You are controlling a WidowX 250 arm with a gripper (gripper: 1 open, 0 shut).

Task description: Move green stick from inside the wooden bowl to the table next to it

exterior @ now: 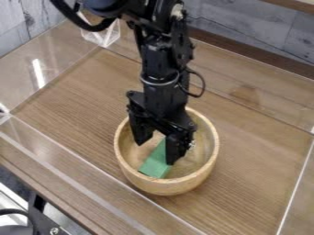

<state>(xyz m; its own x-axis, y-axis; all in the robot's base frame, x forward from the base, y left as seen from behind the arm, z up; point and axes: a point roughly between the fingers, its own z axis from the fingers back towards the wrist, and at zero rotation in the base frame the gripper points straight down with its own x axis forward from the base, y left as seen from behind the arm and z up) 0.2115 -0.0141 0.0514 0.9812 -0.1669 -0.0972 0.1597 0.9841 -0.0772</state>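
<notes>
Below the black gripper (162, 131), green stick (156, 161) lies in the wooden bowl (167, 156), on the bottom, slanted, its upper end close under the fingers. Gripper hangs over and partly inside the bowl, pointing down, its fingers spread wide, one toward the back left of the bowl, the other toward the right side. Stick sits in view between and below them; nothing looks gripped. Whether a fingertip touches the stick, cannot tell, black parts overlap there. Bowl is round, light tan, thick wall, sits upright under the hand; its rim runs around the fingers, front part bare. Around the hand and bowl, table (73, 106) is brown wood-grain with long streaks. Above the hand, black arm (163, 55) comes down from the top of the view, cables along it. Far behind and left of the hand, clear acrylic piece (101, 35) stands near the table's far edge.
</notes>
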